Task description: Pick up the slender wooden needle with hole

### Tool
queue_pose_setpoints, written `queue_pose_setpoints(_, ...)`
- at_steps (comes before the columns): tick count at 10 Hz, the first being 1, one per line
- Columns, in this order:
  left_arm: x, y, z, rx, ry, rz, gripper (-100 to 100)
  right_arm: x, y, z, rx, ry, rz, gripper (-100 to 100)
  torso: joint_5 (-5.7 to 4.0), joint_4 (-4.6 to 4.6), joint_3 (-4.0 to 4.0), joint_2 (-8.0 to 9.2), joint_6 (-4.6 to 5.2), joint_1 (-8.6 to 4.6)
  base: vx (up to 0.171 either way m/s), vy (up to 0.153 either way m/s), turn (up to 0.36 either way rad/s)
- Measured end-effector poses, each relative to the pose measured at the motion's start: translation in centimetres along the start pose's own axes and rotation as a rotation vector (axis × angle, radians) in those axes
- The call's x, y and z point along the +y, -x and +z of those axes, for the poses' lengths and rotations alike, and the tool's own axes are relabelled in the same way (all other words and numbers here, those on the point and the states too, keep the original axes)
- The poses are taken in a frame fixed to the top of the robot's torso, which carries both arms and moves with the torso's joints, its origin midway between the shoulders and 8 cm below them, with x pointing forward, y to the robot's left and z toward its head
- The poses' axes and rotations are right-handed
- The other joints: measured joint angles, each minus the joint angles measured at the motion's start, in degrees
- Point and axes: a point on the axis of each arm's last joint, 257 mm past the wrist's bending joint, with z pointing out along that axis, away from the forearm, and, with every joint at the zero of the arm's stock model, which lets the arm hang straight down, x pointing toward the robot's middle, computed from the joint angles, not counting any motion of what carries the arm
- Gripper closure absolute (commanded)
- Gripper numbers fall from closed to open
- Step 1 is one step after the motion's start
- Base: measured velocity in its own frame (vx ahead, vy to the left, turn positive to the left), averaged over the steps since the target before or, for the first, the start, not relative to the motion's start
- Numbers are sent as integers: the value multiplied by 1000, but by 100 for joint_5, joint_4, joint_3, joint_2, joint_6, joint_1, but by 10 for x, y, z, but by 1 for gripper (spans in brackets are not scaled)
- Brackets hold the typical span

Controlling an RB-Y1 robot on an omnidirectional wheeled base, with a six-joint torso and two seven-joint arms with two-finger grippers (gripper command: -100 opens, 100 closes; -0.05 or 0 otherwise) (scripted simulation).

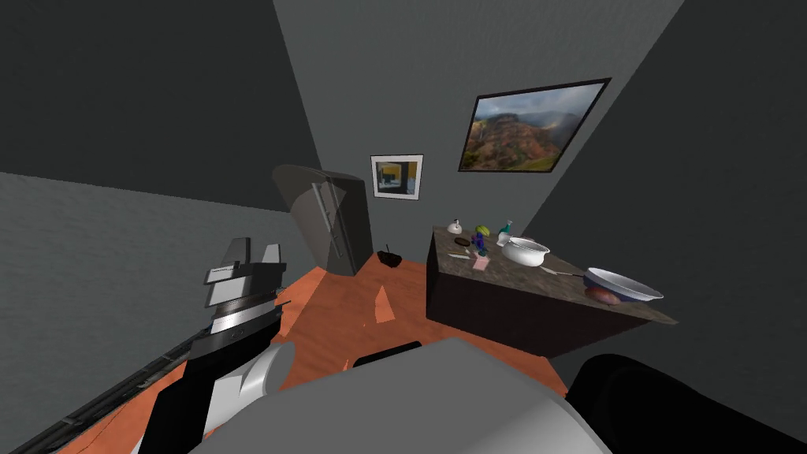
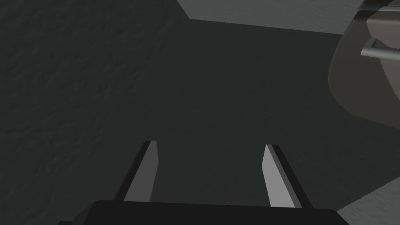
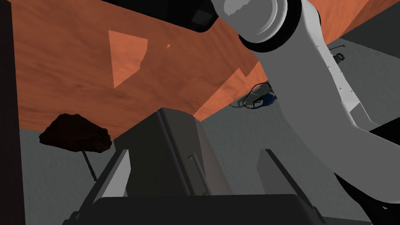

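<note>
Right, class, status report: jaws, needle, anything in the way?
Left gripper, right gripper: jaws open, empty. Needle likely the pale sliver on the counter ahead. Pink block beside it.

The floor [image 1: 331, 311] is orange, the counter [image 1: 520, 277] speckled brown.

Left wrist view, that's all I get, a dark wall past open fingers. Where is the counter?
Observer: In the head view the counter stands ahead to the right, across the orange floor.
Operator: Needle on it?
Observer: A pale sliver lies near its left end, by a pink block; likely the needle.
Operator: Right gripper?
Observer: The right gripper is open, pointing at a fridge.
</note>
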Motion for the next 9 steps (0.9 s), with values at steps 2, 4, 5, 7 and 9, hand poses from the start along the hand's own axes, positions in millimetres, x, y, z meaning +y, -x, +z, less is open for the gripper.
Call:
queue_pose_setpoints(2,0,0,0,0,0,0,0,-12,-20,-21,86,-16,-35,-100,-1,-2,-6,-10,-3,0,92,37,203)
queue_pose_setpoints(4,0,0,0,0,0,0,0,-29,-36,-49,171,-35,-68,-100,0,-2,-6,-10,-2,2,96,37,168)
queue_pose_setpoints(5,0,0,0,0,0,0,0,-38,-41,-58,204,-45,-84,-100,-1,-2,-6,-9,3,-1,46,7,-25)
queue_pose_setpoints(7,0,0,0,0,0,0,0,-53,-57,-76,261,-63,-102,-100,-3,0,0,0,0,-11,88,-1,174)
queue_pose_setpoints(9,0,0,0,0,0,0,0,-74,-63,-111,337,-90,-129,-100,-3,-4,-10,-16,-4,-14,179,5,303)
